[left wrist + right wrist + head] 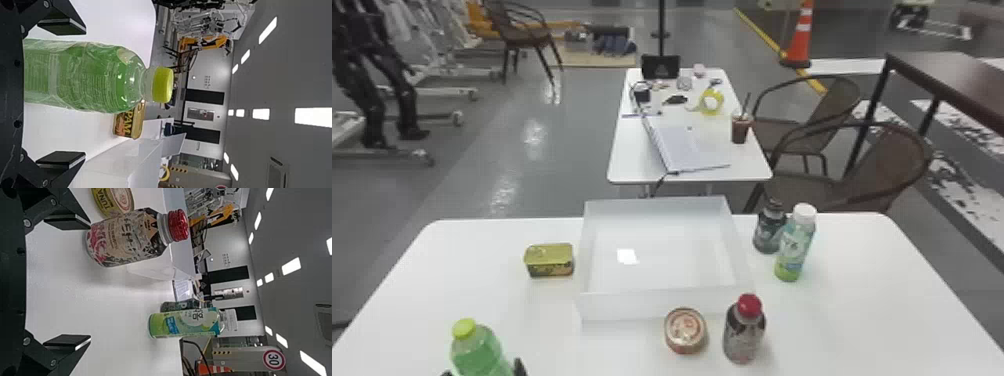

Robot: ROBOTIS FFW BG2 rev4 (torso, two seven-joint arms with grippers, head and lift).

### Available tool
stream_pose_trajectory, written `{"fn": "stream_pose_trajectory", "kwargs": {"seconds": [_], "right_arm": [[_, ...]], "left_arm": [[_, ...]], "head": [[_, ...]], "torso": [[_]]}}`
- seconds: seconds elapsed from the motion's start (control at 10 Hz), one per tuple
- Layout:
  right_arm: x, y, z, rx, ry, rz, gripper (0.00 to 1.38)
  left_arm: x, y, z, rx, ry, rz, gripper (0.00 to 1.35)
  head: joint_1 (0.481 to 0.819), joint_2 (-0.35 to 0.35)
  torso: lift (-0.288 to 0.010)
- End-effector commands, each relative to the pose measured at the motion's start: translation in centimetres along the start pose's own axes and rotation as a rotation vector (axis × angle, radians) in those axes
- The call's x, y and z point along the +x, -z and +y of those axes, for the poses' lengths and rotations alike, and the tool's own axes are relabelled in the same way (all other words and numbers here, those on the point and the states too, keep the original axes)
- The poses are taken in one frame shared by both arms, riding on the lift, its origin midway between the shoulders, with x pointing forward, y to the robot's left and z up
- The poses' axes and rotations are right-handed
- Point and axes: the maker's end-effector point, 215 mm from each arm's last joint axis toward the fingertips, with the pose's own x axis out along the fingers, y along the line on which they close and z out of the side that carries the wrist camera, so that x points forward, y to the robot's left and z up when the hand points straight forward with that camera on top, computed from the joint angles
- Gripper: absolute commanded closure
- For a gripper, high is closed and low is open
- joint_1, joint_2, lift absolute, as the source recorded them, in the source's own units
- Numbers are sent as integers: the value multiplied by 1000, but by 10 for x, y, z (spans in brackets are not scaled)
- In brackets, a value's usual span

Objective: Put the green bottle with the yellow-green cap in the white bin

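Bottle (478,352): lower left of the head view, between the fingers of the left tool (85,93).
Nearer arm: the left; the right tool (90,282) waits, spread, by the red-capped bottle (127,237).
Left tool: fingers apart, a clear gap on the bin side and a narrower one opposite; no grip seen.
Long axis: upright, square to the line from finger to finger, so closing should pinch the sides.
Cap (464,329): points up; I cannot see the base.
Bin (654,303): centre of the head view, up and right of the bottle.
Next, likely: close, lift over the wall, carry right.
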Motion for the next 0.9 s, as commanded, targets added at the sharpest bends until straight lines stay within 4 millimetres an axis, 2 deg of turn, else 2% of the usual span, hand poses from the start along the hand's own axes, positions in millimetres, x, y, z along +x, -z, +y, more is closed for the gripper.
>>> {"fn": "stream_pose_trajectory", "kwargs": {"seconds": [0.0, 0.5, 0.8], "right_arm": [[0, 0, 1, 0, -1, 1, 268], [0, 0, 1, 0, -2, -1, 268], [1, 1, 0, 3, -1, 2, 266]], "left_arm": [[0, 1, -2, -7, -1, 2, 179], [0, 5, -2, -14, -3, 14, 179], [8, 6, 1, -3, -7, 24, 179]], "head": [[549, 0], [549, 0], [549, 0]], "torso": [[-100], [-100], [-100]]}}
